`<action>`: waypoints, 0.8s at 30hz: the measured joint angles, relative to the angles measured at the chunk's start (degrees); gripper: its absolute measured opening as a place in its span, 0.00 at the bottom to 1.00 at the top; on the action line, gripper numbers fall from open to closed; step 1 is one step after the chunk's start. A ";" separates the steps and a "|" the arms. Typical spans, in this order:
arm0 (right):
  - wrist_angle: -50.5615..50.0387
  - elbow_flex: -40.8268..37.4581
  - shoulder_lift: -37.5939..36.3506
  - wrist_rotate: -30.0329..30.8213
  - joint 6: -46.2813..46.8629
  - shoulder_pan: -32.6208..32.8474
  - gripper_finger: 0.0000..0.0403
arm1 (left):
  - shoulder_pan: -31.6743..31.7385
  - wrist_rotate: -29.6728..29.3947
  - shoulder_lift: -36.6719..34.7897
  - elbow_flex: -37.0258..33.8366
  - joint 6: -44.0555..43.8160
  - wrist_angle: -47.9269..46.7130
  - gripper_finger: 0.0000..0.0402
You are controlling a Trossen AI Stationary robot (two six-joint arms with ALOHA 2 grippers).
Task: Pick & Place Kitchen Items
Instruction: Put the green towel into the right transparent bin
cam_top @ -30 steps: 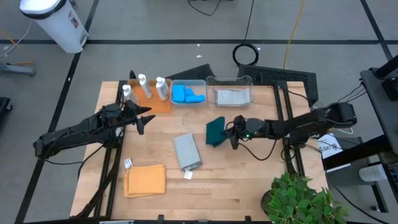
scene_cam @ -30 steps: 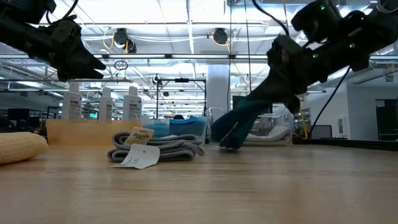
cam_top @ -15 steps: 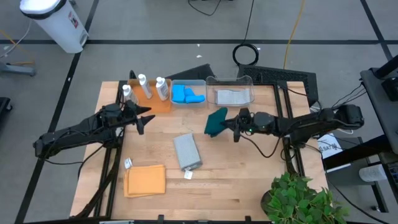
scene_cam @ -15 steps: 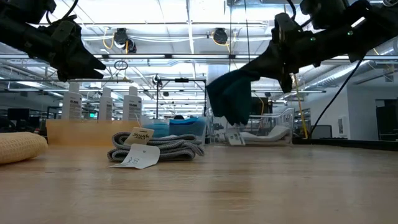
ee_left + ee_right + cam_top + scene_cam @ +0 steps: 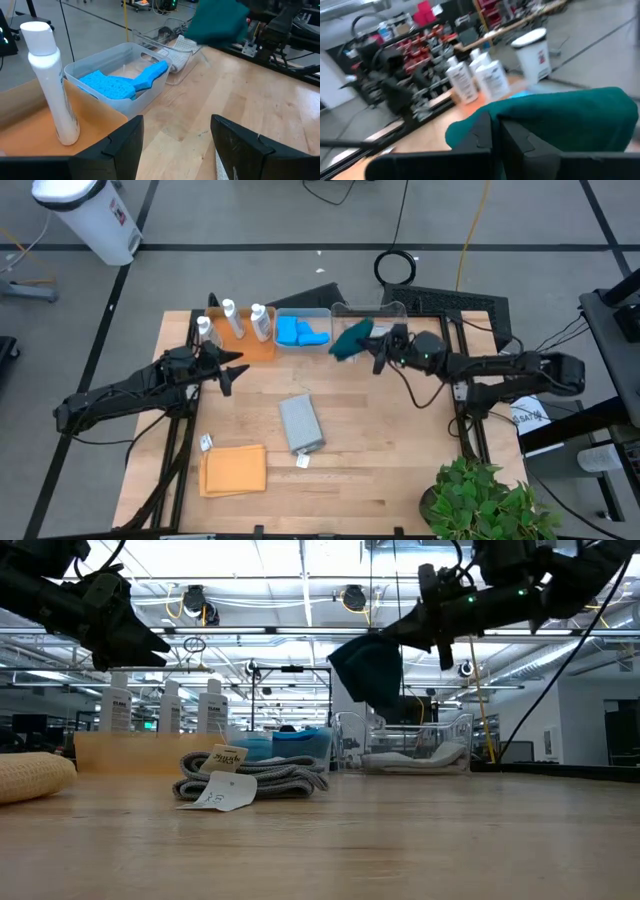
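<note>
My right gripper (image 5: 378, 352) is shut on a dark green cloth (image 5: 352, 338), which hangs in the air at the left end of a clear bin (image 5: 395, 310). A pale folded cloth (image 5: 372, 336) lies in this bin. My left gripper (image 5: 232, 366) stands open and empty above the table, near the orange tray (image 5: 250, 345) with three white bottles (image 5: 232, 318). Blue sponges (image 5: 298, 333) lie in a second clear bin (image 5: 150, 90). A grey cloth (image 5: 300, 423) and an orange cloth (image 5: 233, 470) lie flat on the table. My right gripper pinches the green cloth between its two fingers at a bunched fold (image 5: 495, 112) on the cloth's near side. The fingers lie about level and come from the table's right. The cloth (image 5: 368, 670) hangs slack from the fingertips, lifted clear of table and bin.
A potted plant (image 5: 480, 500) stands at the near right corner. The grey cloth carries a paper tag (image 5: 215, 795). Bare wood lies between the grey cloth and the bins. A white waste bin (image 5: 90, 215) stands on the floor beyond the table.
My right gripper has risen and swung toward the table's far edge, tipping from a downward slant to level. The green cloth, whose lower end was on the table, is lifted clear and now hangs by the right-hand clear bin.
</note>
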 joint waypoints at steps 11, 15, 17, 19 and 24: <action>0.97 1.43 4.71 15.19 -7.23 -7.82 0.00 | 0.00 -1.18 0.00 0.00 0.00 0.00 0.59; 2.65 1.43 9.72 14.99 -7.23 -8.93 0.00 | 0.01 -2.65 0.00 0.00 0.00 0.02 0.59; 4.47 1.43 12.56 14.96 -6.99 -9.15 0.00 | 0.01 -3.37 0.00 0.00 -0.02 0.00 0.59; 7.75 1.42 15.33 13.06 -6.89 -9.38 0.00 | 0.01 -3.43 0.00 0.00 -0.01 0.00 0.59; 17.91 1.70 21.10 6.96 -9.19 -9.81 0.00 | 0.01 -3.45 0.00 0.00 0.00 0.00 0.59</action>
